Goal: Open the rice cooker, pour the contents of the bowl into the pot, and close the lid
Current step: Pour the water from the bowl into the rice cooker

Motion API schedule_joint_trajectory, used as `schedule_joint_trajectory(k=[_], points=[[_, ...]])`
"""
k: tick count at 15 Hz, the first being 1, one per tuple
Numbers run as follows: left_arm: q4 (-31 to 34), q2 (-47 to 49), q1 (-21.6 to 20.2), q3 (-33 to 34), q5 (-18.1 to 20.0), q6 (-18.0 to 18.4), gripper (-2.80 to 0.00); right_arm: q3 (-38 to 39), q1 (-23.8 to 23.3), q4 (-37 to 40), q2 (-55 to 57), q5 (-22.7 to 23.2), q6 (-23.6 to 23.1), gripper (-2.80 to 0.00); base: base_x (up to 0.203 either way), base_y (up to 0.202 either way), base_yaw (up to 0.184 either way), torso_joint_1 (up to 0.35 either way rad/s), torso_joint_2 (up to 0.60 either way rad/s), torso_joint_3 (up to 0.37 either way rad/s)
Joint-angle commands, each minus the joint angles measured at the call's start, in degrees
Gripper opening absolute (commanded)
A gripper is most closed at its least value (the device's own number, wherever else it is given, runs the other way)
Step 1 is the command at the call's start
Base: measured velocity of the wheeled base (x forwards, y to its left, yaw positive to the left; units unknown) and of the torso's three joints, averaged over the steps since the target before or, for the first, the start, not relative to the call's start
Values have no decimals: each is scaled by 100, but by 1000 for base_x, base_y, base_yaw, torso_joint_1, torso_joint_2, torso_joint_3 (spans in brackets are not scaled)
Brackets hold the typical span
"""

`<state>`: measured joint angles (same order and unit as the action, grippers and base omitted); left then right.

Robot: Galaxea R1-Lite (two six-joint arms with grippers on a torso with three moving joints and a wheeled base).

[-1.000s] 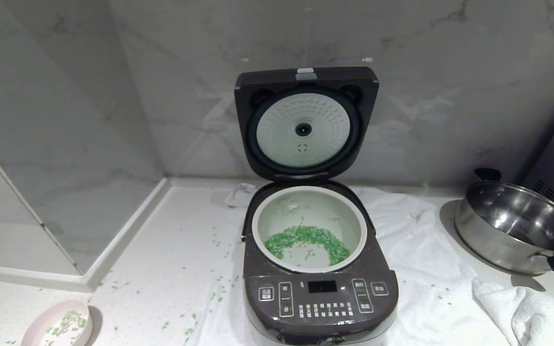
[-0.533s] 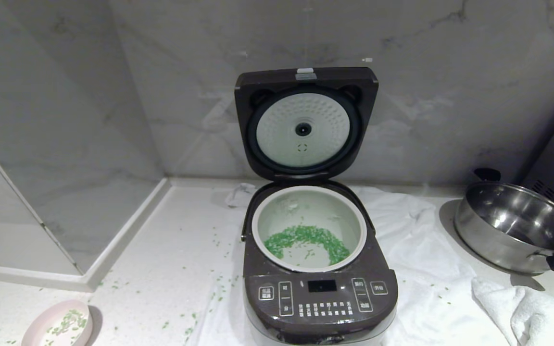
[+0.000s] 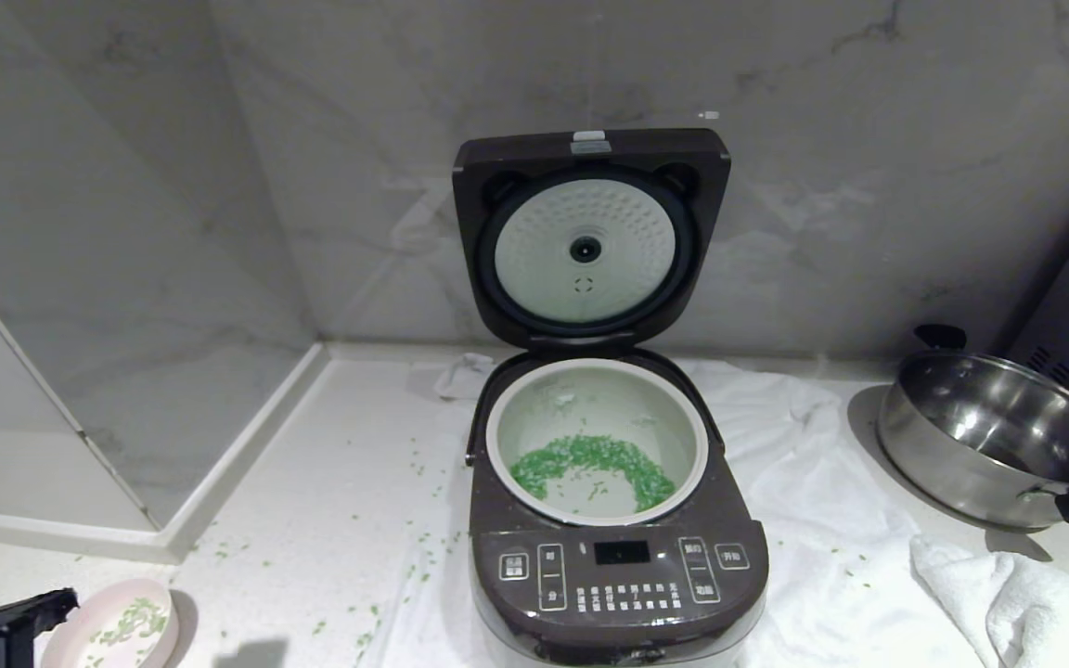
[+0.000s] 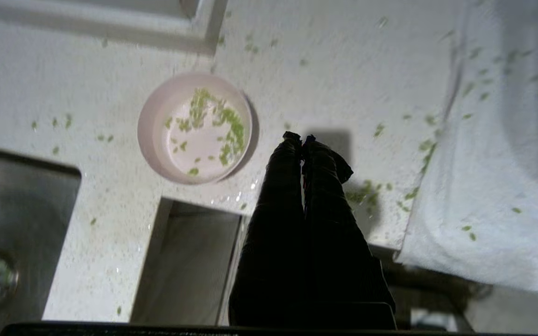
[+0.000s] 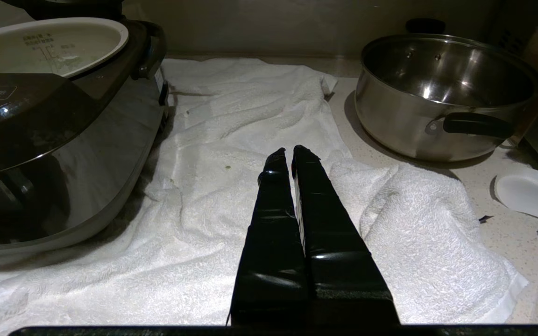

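Lid [image 3: 587, 237] is up already, and most green contents [image 3: 590, 461] lie in the pot [image 3: 596, 385]. The bowl [image 3: 112, 631] at bench's front-left corner keeps some bits, so pouring & closing remain. Count: 1 rice cooker [image 3: 618, 575], 1 bowl, 1 steel pan [image 3: 989, 436]. Left end effector [image 4: 300, 138] is closed, empty, near bowl; right end effector [image 5: 286, 153] closed too.

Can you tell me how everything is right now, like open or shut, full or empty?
lid: open, standing upright
pot: inside the rice cooker, some green grains at its bottom
bowl: upright on the counter, a few green bits left inside
steel pan: upright, uncovered, looks empty
left claw: shut, empty, beside the bowl
right claw: shut, empty, over the white towel
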<state>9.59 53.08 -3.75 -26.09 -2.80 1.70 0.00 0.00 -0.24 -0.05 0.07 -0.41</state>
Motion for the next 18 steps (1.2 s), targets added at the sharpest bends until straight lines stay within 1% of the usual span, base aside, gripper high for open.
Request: schedule_joint_trajectory(k=[1, 2, 5, 6, 7, 8, 10, 13, 15, 16, 18], points=[[20, 1720, -468, -138, -11, 85, -280, 9, 0, -2, 5, 1, -2, -280, 0, 0, 0, 0, 0, 0], [22, 1940, -874, -160, -15, 283, -280, 9, -8, 7, 5, 1, -2, -280, 0, 0, 0, 0, 0, 0], [32, 2116, -2067, -216, -10, 1347, -280, 9, 0, -2, 5, 1, -2, -280, 0, 0, 0, 0, 0, 0], [33, 2149, -2349, -210, 8, 1656, -280, 9, -5, -2, 5, 1, -2, -280, 0, 0, 0, 0, 0, 0], [34, 2194, -2490, -128, 35, 1837, -280, 9, -9, -2, -3, 1, -2, -280, 0, 0, 0, 0, 0, 0], [27, 2271, -2521, -31, 41, 1860, 0, 9, -2, -2, 4, 1, -2, -280, 0, 0, 0, 0, 0, 0], [21, 2485, -2567, 102, 71, 1876, 0, 9, 0, -2, 5, 1, -2, -280, 0, 0, 0, 0, 0, 0], [-14, 3197, -2562, 52, 228, 1835, 0, 9, 0, -2, 5, 1, -2, -280, 0, 0, 0, 0, 0, 0], [-31, 3705, -2566, -169, 295, 1792, 0, 9, -8, -2, 5, 1, -2, -280, 0, 0, 0, 0, 0, 0], [-34, 3909, -2567, -385, 345, 1723, 0, 9, -8, -2, 5, 1, -2, -280, 0, 0, 0, 0, 0, 0], [-30, 4246, -2537, -845, 436, 1476, 0, 9, -8, -2, 4, 1, -2, -280, 0, 0, 0, 0, 0, 0]])
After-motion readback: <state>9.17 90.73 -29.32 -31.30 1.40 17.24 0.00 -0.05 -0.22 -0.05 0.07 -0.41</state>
